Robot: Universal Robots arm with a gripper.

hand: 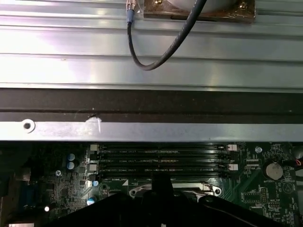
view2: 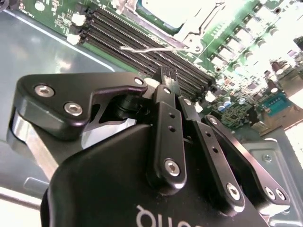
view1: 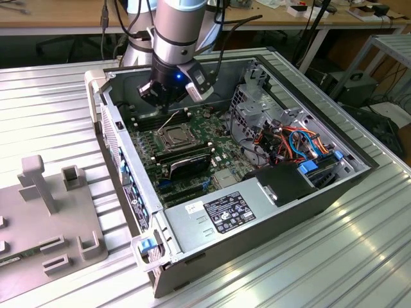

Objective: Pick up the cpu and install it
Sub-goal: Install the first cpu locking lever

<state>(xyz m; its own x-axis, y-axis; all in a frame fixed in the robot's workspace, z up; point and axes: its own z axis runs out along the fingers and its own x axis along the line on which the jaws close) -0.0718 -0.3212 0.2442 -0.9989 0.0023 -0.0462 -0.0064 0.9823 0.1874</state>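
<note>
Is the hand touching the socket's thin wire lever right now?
Apart. In the second wrist view the hand ends over the memory slots, and a strip of slots shows between its tips and the lever.

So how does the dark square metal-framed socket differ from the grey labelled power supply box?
The dark square socket is small and flat on the green motherboard; the grey power supply box is far bigger and taller. The socket lies close to the black pincer; the box far from it. Both sit inside the case.
</note>
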